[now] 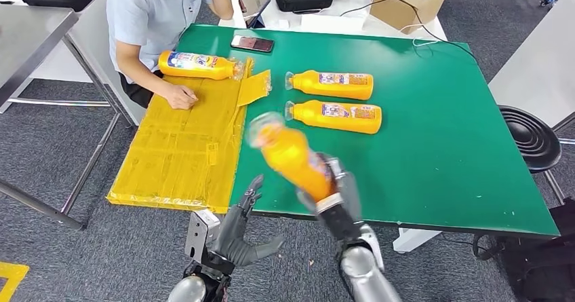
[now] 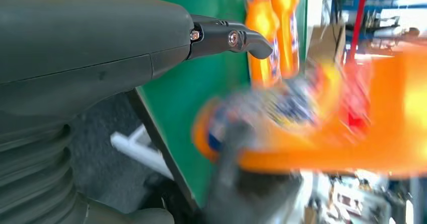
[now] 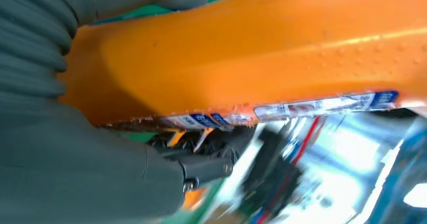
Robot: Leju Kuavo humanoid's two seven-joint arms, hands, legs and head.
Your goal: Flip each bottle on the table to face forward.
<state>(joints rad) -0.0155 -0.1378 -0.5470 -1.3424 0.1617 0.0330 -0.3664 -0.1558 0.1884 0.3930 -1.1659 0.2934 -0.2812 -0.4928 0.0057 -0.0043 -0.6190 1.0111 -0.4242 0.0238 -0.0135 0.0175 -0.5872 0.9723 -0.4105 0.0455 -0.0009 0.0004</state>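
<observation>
Right hand (image 1: 333,192): clamped around the lower body of the held bottle (image 1: 293,156), raised above the near edge of the worktop (image 1: 441,146); cap end tilted up and away toward the robot's left, outline blurred, judged on its way across to the left hand
Left hand (image 1: 239,237): holding nothing, fingers apart, raised beside the near worktop edge; judged waiting to take the lifted bottle
Two finished bottles (image 1: 333,98): lying side by side on the green surface, well beyond the held one, caps toward the robot's left, labels up; judged already facing forward
Fourth bottle (image 1: 196,65): lying on the yellow sheet (image 1: 183,146), just beside the person (image 1: 152,24) seated at the far left; judged waiting there for its turn
Person's hand (image 1: 182,97): resting on the yellow sheet, apart from every bottle
Phone (image 1: 252,43): flat at the far edge, well clear of the work
Step in hand: bringing the lifted bottle across to the left hand
</observation>
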